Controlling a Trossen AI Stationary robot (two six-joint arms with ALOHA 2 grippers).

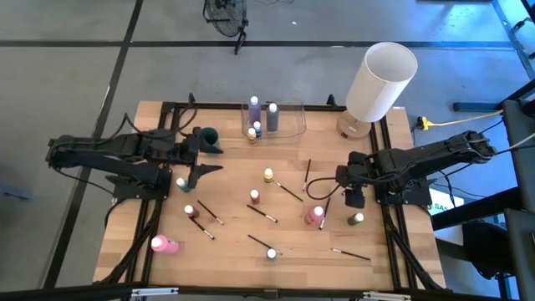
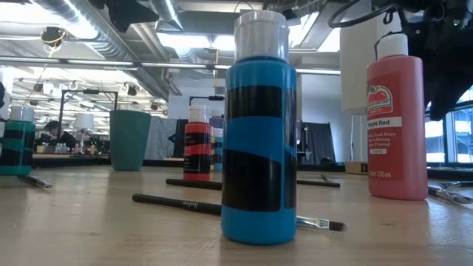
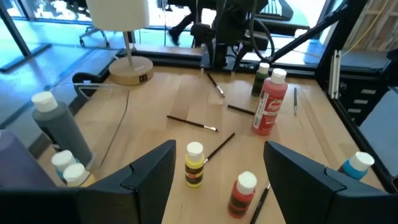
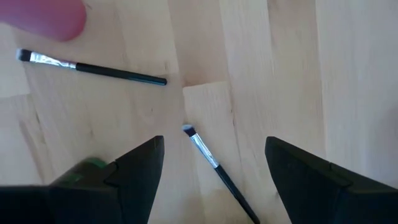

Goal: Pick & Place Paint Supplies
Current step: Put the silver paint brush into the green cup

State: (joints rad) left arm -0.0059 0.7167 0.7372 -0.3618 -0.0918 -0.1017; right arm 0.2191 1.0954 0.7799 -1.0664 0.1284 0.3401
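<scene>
Small paint bottles stand on their bases across the wooden table: yellow (image 1: 268, 176), orange-red (image 1: 254, 197), a big red one (image 1: 313, 216), green (image 1: 357, 219), blue (image 1: 272, 253), dark red (image 1: 192, 211) and teal (image 1: 180, 184). A pink one (image 1: 164, 244) stands upright. Several thin dark brushes (image 1: 288, 191) lie flat among them. My left gripper (image 1: 207, 157) is open at the table's left, facing the yellow bottle (image 3: 194, 165). My right gripper (image 1: 353, 197) is open near the right edge, pointing down. A brush's bristle end (image 4: 198, 142) lies on the table between its fingers, untouched.
A clear container (image 1: 294, 119) at the far edge holds lilac (image 1: 254, 109) and grey (image 1: 272, 117) bottles and some small ones. A teal cup (image 1: 207, 135) stands beside my left gripper. A large white cylinder (image 1: 380, 79) on a round base stands at the far right corner.
</scene>
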